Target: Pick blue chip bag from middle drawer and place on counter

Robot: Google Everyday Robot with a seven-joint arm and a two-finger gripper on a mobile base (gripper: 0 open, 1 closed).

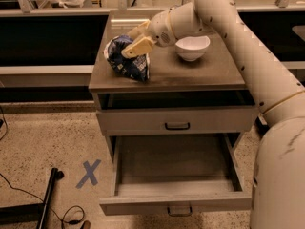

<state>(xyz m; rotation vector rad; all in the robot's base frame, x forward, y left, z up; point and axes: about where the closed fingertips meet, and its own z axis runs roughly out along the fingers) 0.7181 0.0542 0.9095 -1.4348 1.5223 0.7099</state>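
The blue chip bag (pixel 127 62) is on the left part of the counter (pixel 200 74), its lower end resting on the slab. My gripper (pixel 129 43) reaches in from the right at the bag's top, and its two tan fingers are opening to release the bag's upper edge. The middle drawer (pixel 176 202) is pulled fully out below, and its inside shows nothing in it.
A white bowl (pixel 192 46) stands on the counter just right of the gripper. The drawer above (pixel 177 121) is closed, with an open slot over it. A blue tape X (pixel 89 173) and a black pole (pixel 49 194) with cables lie on the floor at left.
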